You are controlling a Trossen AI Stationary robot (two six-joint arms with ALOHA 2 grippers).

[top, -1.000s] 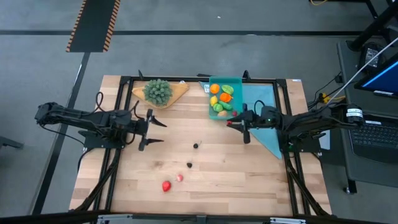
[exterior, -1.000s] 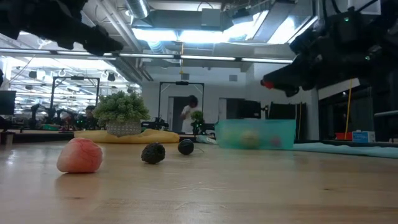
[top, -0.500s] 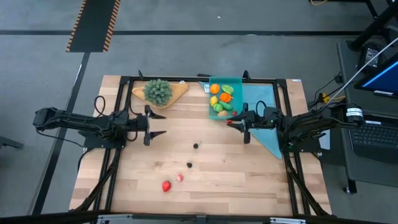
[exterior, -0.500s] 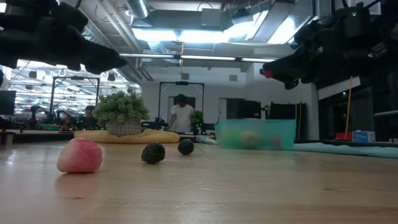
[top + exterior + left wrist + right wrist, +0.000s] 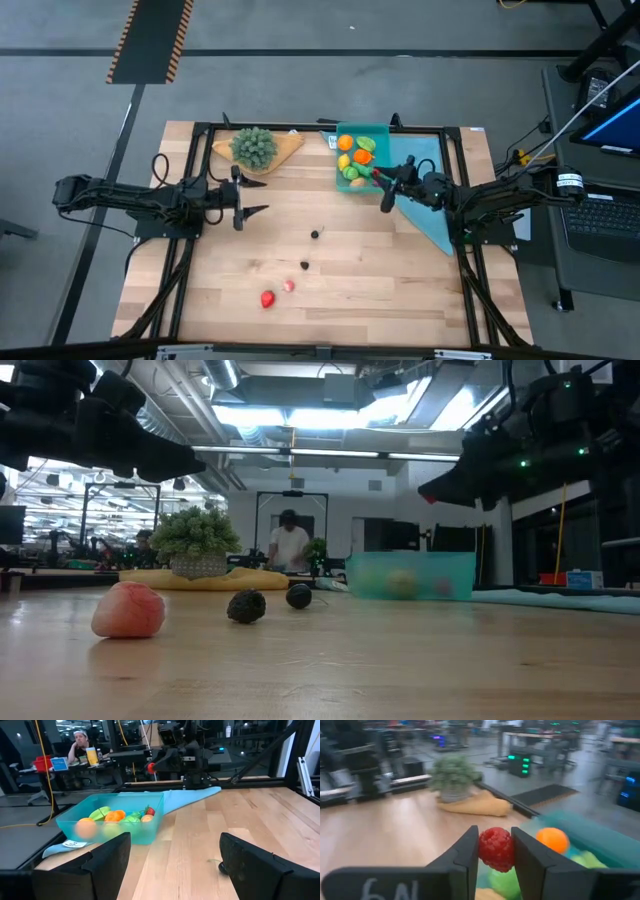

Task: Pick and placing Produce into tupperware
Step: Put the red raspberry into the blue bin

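Left gripper (image 5: 248, 204) hangs above the left half of the tabletop (image 5: 330, 290), jaws wide and empty, level with the bushy plant (image 5: 254, 146) at the far edge. Risk: idle only; a low sweep could scatter loose produce.

Loose items: a red piece (image 5: 268, 299) and a pink one (image 5: 289, 286) near the front edge, two dark pieces (image 5: 305, 265) nearer the middle. All round; a poor nip would likely send them rolling toward the edge.

Tupperware (image 5: 383, 133) stands at the far edge right of centre, partly on a blue cloth (image 5: 430, 215), already holding orange, yellow and green pieces.

Right gripper (image 5: 496, 851) holds a raspberry (image 5: 496, 848) between narrow jaws, over the box's near wall. Risks:
- Release too near the wall: berry may strike the rim and fall outside
- Berry may bounce off the pile within
- Descent could nudge the light box on its cloth
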